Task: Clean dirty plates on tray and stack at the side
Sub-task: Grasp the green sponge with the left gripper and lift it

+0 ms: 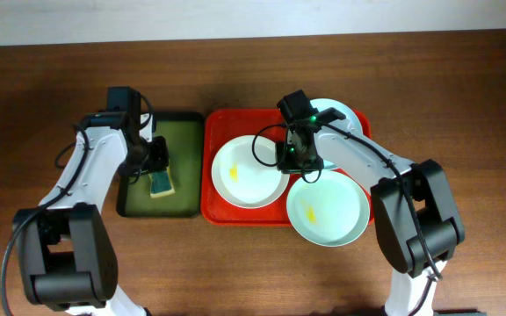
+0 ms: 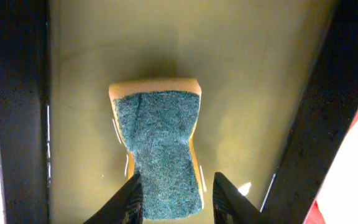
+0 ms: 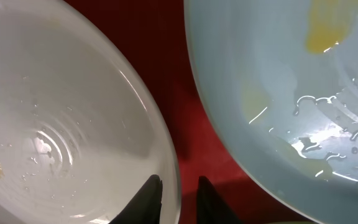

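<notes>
The red tray (image 1: 213, 206) holds a white plate (image 1: 244, 171) at its left, a mint-green plate (image 1: 328, 208) at the front right and a second mint-green plate (image 1: 336, 112) at the back, partly hidden by my right arm. My right gripper (image 1: 297, 158) straddles the white plate's right rim. In the right wrist view its fingers (image 3: 179, 193) are part open around the rim of the white plate (image 3: 55, 124), with a mint-green plate (image 3: 278, 93) and its yellow smear beside them. My left gripper (image 2: 176, 199) is open above the near end of a sponge (image 2: 160, 137).
The sponge (image 1: 161, 183), yellow with a green scrub face, lies in a dark green tray (image 1: 183, 132) left of the red tray. The front mint-green plate overhangs the red tray's front right corner. Brown wooden table lies all around.
</notes>
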You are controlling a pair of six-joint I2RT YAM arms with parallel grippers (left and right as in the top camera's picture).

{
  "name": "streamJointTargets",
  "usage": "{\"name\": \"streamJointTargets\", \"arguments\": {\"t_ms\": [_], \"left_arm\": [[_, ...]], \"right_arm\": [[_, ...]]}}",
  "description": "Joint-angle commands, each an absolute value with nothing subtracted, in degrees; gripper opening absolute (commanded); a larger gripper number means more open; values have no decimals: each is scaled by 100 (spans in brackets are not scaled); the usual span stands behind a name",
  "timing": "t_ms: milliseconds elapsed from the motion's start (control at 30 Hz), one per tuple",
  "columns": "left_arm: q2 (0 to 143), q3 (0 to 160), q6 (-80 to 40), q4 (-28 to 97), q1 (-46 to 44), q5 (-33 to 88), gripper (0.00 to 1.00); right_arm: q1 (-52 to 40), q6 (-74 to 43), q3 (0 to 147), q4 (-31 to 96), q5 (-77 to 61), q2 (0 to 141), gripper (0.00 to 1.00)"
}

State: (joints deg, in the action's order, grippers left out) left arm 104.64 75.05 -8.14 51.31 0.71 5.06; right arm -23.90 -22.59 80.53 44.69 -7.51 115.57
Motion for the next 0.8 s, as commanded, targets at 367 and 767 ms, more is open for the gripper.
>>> {"name": "streamJointTargets", "arguments": {"t_ms": [367,767], "left_arm": [[10536,6744,-1437,4414,54,62,32],[10877,6665,-1542,4268,54,64,21]], "right_arm": [[-2436,-2324,7992,4453,-698,11594,21],[-2436,-2322,7992,4458,-698,11594,33]]}}
